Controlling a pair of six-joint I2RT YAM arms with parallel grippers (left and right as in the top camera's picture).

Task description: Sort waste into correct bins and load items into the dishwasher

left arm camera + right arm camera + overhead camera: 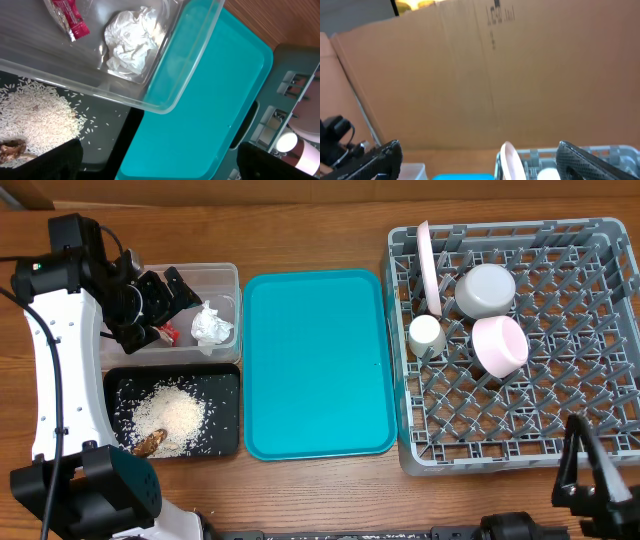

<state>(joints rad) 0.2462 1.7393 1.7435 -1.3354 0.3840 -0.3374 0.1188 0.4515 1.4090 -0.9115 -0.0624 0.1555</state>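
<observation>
Apparently wrapping up: L arm over trash bin, tray bare

Upper left of the overhead frame: the left gripper (172, 298) hangs over the clear bin (220, 280), jaws spread wide w/ nothing between them. Beneath it in the bin lie a crumpled tissue (211, 326) and a red wrapper (166, 333). The black bin (225, 385), lower left, holds rice (178, 415) and a brown food scrap (150, 443). Centre frame, the teal tray (320, 360) shows nothing on it. At right, the dish rack (560, 400) carries a pink plate (428, 265) on edge, a white bowl (487, 288), a pink bowl (500, 345) and a white cup (427, 335), all in its upper-left part.

Judging by this, sorting & loading look done or v. close; the step in hand reads as a drop into the trash bin. Next move prob. calls for lifting the L arm straight up, clear of the bin wall, then pulling back.

L arm: white link runs up the left edge, wrist bent over toward the bin. The right gripper (590, 475), lower right corner, sits by the rack's near edge, jaws also wide & empty; its cam faces a cardboard wall (520, 75).
</observation>
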